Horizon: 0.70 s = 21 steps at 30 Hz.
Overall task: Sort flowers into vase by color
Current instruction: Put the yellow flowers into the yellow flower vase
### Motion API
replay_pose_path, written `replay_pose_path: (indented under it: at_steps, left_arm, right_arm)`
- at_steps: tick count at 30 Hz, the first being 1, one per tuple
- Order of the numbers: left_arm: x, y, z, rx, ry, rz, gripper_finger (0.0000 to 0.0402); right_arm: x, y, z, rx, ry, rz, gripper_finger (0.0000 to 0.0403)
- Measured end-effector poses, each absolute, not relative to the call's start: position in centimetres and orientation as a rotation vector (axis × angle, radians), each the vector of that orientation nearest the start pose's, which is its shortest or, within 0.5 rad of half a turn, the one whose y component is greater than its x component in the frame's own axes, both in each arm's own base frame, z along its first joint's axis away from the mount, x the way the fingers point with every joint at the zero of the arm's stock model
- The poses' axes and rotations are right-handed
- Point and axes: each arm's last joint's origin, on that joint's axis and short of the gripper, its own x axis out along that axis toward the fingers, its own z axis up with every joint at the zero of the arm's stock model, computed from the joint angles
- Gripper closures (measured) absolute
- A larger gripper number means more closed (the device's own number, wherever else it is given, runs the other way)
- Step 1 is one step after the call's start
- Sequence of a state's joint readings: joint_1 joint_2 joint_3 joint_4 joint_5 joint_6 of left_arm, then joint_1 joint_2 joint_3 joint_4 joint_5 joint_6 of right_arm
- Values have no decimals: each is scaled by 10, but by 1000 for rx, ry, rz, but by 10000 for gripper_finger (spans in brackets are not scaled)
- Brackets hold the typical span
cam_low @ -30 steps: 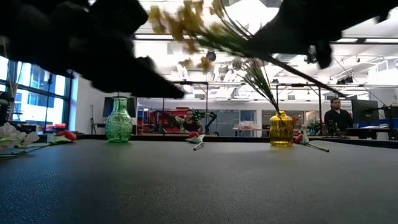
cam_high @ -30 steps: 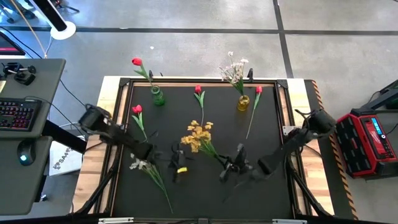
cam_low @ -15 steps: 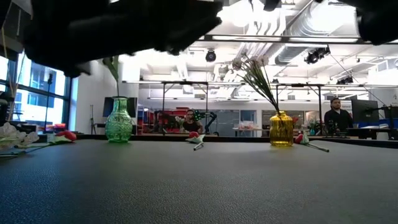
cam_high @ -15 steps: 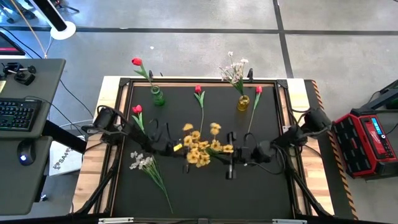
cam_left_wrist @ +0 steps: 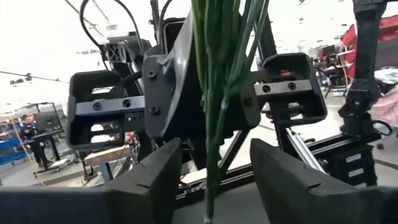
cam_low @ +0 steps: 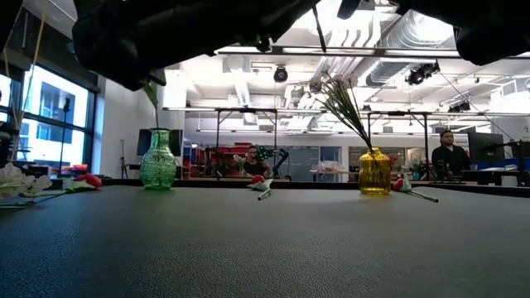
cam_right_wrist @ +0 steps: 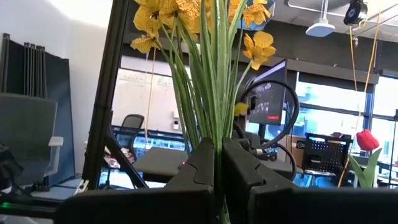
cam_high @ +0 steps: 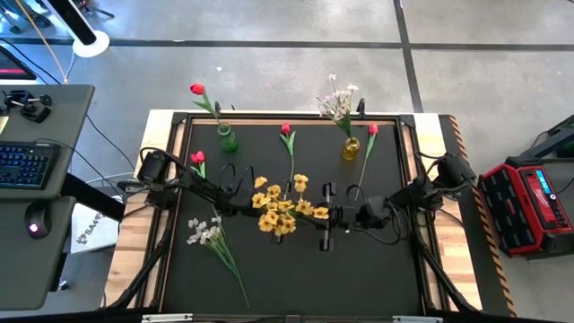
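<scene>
The yellow spray (cam_high: 282,208) hangs over the table's middle, blossoms upward, with my right gripper (cam_right_wrist: 217,163) shut on its green stems. My left gripper (cam_left_wrist: 211,180) is open and faces the right one; the stems (cam_left_wrist: 214,93) pass between its fingers without plainly touching them. In the high view the blossoms hide the left fingers. A green vase (cam_high: 227,139) at the far edge holds a red tulip (cam_high: 197,90). A yellow vase (cam_high: 351,148) holds a white spray (cam_high: 336,99). Three red tulips (cam_high: 287,135) (cam_high: 371,135) (cam_high: 197,160) and a white spray (cam_high: 204,235) lie flat on the mat. My right gripper pinches the yellow spray's bundled stems (cam_right_wrist: 217,140) between its two fingers, below the blossoms. The fingers come level from the table's right, and the stems stand upright between them. The spray is lifted clear of the table.
The black mat (cam_high: 377,269) lies inside a wooden table frame. In the low view both vases (cam_low: 158,161) (cam_low: 374,171) stand along the far edge, with tulips lying between and beside them. People sit in the room beyond. A desk with a keyboard (cam_high: 22,166) stands to the left.
My right gripper has kept the yellow spray lifted over the table's middle, turning it until its blossoms point up. My left gripper has moved toward the far edge and up to the spray, and the stems now stand between its fingers.
</scene>
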State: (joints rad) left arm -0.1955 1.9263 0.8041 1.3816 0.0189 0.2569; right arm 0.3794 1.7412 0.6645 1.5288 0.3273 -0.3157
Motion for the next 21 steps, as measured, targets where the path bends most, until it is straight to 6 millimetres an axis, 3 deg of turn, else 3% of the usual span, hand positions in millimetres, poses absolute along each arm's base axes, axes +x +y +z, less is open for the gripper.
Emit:
replay_pose_path:
  at_steps: [12, 21]
  left_arm:
    - [356, -82, 170, 208, -174, -180, 389]
    - [347, -89, 170, 243, 53, -100, 398]
  right_arm:
    - [301, 116, 211, -141, -355, 18, 403]
    - [303, 117, 200, -77, -204, -40, 392]
